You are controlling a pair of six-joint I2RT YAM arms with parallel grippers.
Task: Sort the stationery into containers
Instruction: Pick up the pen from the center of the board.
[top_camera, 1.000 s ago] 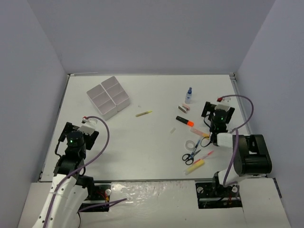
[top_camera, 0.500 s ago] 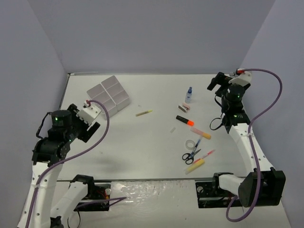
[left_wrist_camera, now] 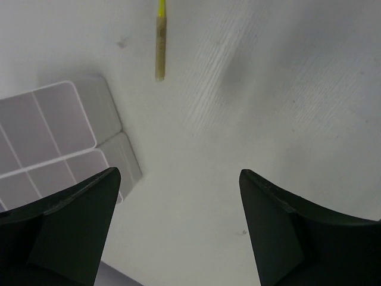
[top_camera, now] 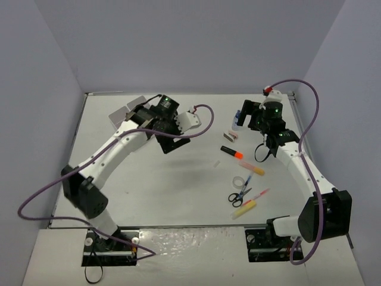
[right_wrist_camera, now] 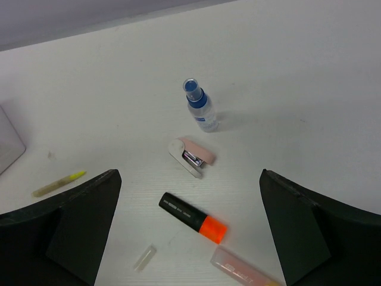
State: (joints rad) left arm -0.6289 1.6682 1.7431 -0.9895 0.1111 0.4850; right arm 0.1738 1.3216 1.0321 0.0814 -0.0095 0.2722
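Yellow pen (left_wrist_camera: pixel 159 44) lies ahead of the left end effector (left_wrist_camera: pixel 178 176), lengthwise along its reach; jaws wide, empty. Right end effector (right_wrist_camera: pixel 189 176), also wide, is farther.

My fingers (right_wrist_camera: pixel 65 232) stand wide apart above the table (right_wrist_camera: pixel 309 71), where a small blue-capped bottle (right_wrist_camera: pixel 199 110) stands near a small pink stapler (right_wrist_camera: pixel 191 158). Closer to me lies a black and orange highlighter (right_wrist_camera: pixel 191 217) with a clear cap (right_wrist_camera: pixel 144 258) nearby. A thin yellow pen (right_wrist_camera: pixel 58 184) lies well apart from them.
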